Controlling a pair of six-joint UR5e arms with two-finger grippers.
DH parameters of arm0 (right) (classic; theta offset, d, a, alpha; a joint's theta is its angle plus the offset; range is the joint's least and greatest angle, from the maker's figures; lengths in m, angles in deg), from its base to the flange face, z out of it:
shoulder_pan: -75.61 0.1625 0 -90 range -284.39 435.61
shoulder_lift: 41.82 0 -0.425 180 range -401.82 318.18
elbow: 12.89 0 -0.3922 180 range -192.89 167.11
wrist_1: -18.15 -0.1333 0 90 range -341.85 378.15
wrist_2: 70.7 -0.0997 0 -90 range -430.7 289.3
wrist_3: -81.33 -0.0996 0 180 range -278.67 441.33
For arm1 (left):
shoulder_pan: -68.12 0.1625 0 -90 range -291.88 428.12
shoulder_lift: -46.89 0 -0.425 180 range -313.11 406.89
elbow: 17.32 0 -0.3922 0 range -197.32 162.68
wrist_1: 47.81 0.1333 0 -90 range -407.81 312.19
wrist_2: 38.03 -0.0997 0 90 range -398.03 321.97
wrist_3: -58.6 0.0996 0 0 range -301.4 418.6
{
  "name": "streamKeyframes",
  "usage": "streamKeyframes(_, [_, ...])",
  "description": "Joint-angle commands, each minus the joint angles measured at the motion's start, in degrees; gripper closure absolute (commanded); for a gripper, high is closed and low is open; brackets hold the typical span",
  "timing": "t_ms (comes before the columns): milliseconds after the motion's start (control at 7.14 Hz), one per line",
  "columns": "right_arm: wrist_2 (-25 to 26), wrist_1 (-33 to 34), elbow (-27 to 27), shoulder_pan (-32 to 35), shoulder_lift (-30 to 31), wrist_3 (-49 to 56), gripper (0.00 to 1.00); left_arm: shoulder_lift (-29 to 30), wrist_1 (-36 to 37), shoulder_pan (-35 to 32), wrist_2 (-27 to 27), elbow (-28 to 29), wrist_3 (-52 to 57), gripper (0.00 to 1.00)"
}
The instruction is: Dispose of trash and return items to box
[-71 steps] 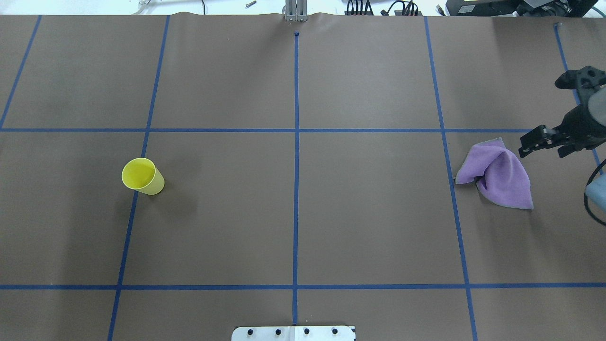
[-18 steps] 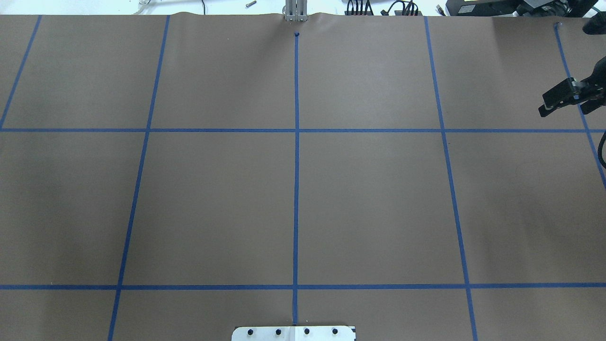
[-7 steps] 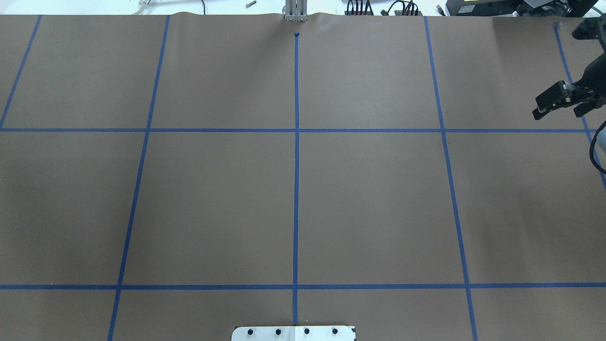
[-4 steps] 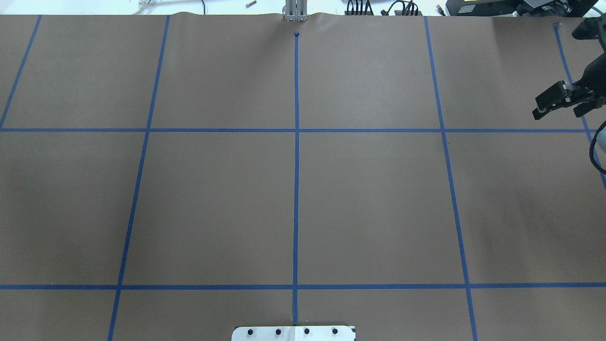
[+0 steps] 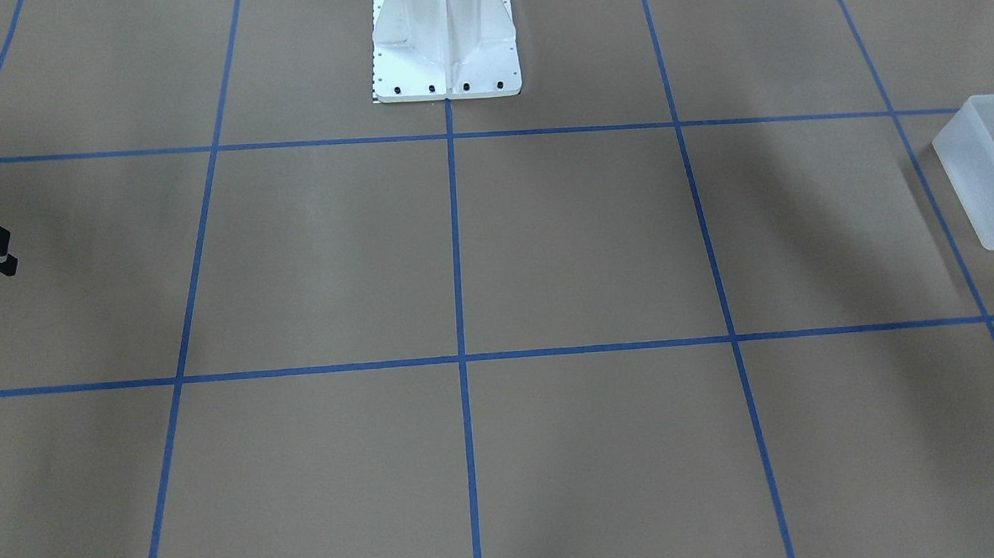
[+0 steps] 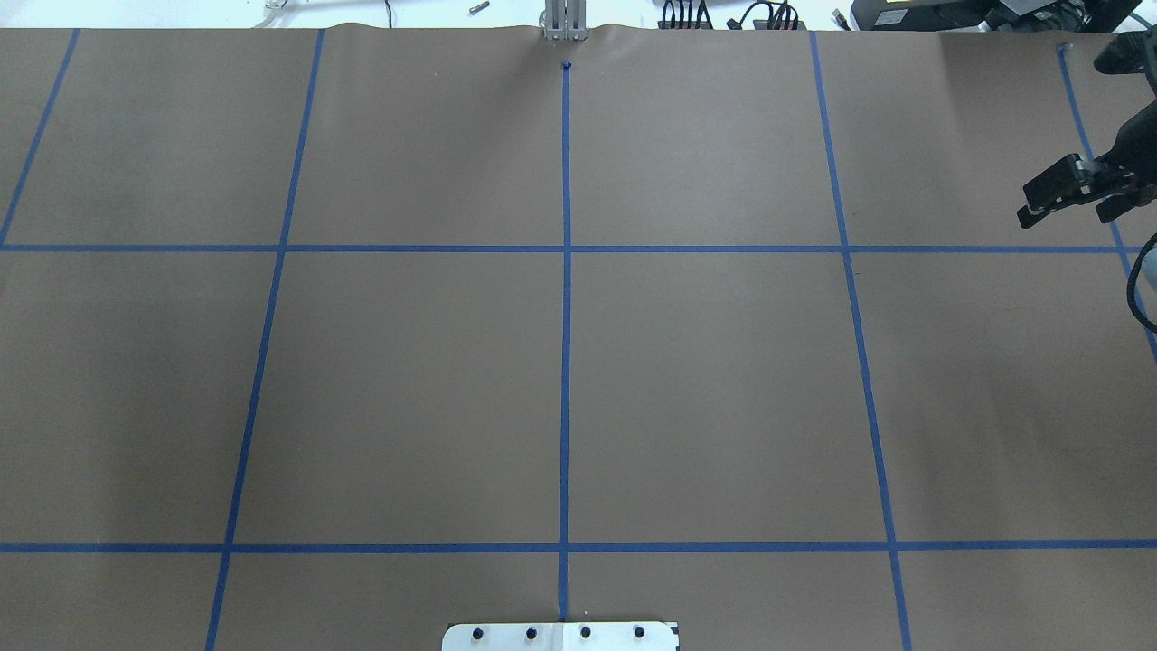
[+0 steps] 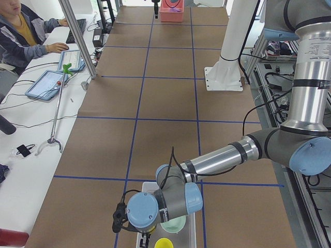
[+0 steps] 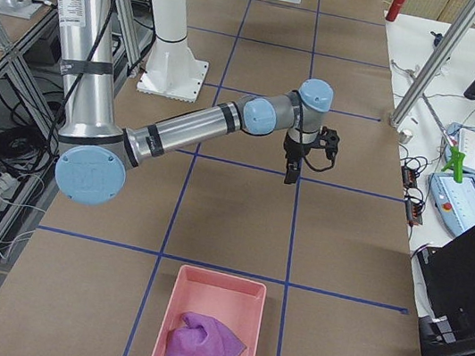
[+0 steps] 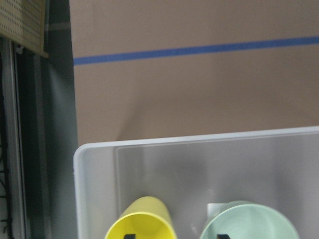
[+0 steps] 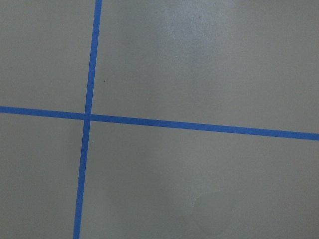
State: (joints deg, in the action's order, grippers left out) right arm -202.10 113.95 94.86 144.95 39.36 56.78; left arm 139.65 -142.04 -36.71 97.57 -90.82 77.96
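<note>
The frosted-white box (image 9: 199,140) holds the yellow cup (image 9: 139,221) and the sage-green bowl (image 9: 249,221), both upright and side by side. My left gripper (image 9: 176,237) hangs open just above them, with only its dark fingertips showing at the bottom edge of the left wrist view. The box (image 5: 983,174) sits at the table's far left end and also shows in the exterior left view (image 7: 192,232). My right gripper (image 6: 1059,215) is open and empty, above bare table at the right edge.
A pink tray (image 8: 212,328) at the table's right end holds a purple cloth (image 8: 201,348). The white robot base (image 5: 445,46) stands at the middle of the near edge. An operator (image 7: 23,31) sits at a side desk beyond the table.
Since 9.9 s ago the yellow cup and the purple cloth have gone from the table surface. Over the last second the right gripper has barely moved.
</note>
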Motion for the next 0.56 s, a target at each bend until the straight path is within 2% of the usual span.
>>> streamKeyframes(0, [1.1,0.0,0.6,0.0,0.1,-1.5,0.00,-2.4,1.6,6.2,3.4,-14.0,-14.4,0.32])
streamKeyframes(140, [1.1,0.0,1.2,0.1,0.4,-2.2,0.00,-4.3,2.1,9.3,3.4,-22.3,-20.4,0.29])
streamKeyframes(420, [0.9,0.0,1.5,0.3,1.5,-1.4,0.00,-7.8,2.1,14.9,3.4,-34.2,-31.5,0.28])
